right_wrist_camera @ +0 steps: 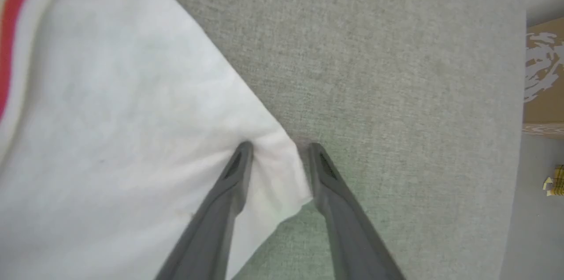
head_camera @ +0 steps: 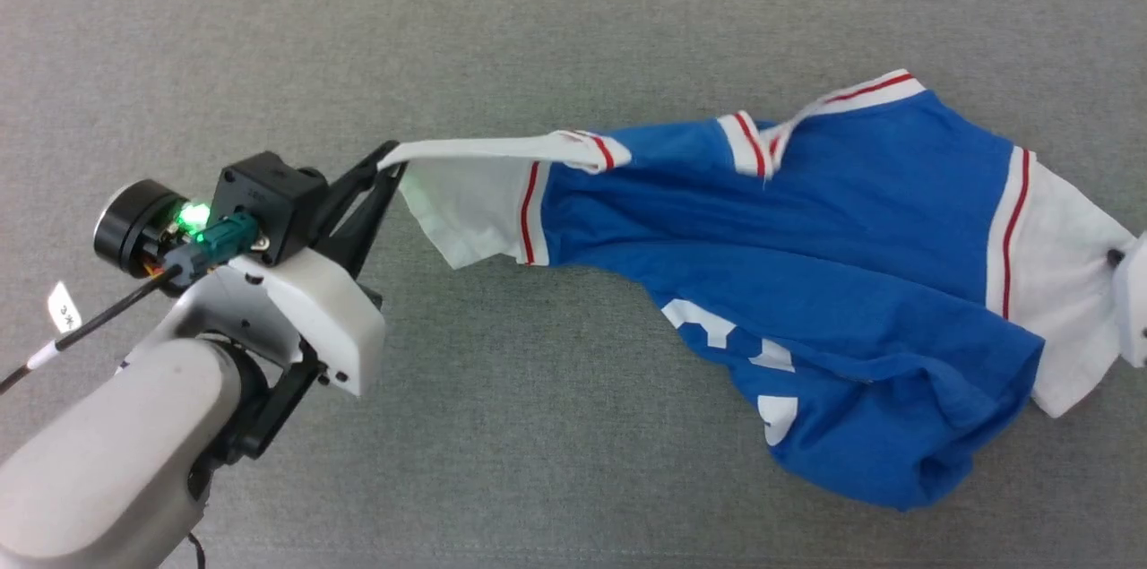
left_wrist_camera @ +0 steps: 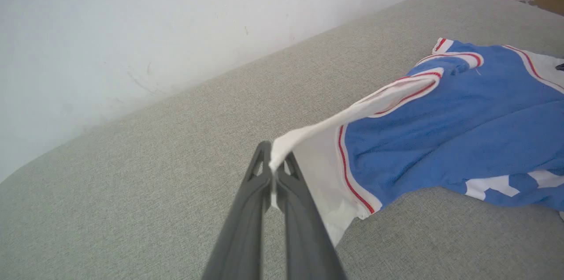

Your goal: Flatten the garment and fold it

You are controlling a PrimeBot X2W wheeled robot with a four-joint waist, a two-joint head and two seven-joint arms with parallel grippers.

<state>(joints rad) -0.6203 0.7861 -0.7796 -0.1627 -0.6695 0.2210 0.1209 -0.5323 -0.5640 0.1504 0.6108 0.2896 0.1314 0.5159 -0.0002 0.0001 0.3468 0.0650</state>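
1 garment (head_camera: 806, 219), 2 sleeves to pull. Head view: I have the left gripper (head_camera: 390, 159) clamped shut on the hem of the left white sleeve, lifting it taut and clear of the grey padded table (head_camera: 538, 13). The shirt stretches away to the right, its blue body bunched and rolled under at the near hem, the white number broken by folds. The collar and far shoulder lie flatter, and the right sleeve reaches the frame's right edge.

Left wrist view: both dark fingers (left_wrist_camera: 246, 209) pinch the sleeve edge, with red-striped trim running back to blue cloth resting on the table.

Right wrist view: the right gripper (right_wrist_camera: 280, 150) straddles the corner of the right sleeve, jaws apart with white cloth between them, not yet pinched as far as I can tell.

I judge the flattening step is in hand. The next move calls for a firm bite on that corner, then both arms drawing apart and laying the shirt down smooth.
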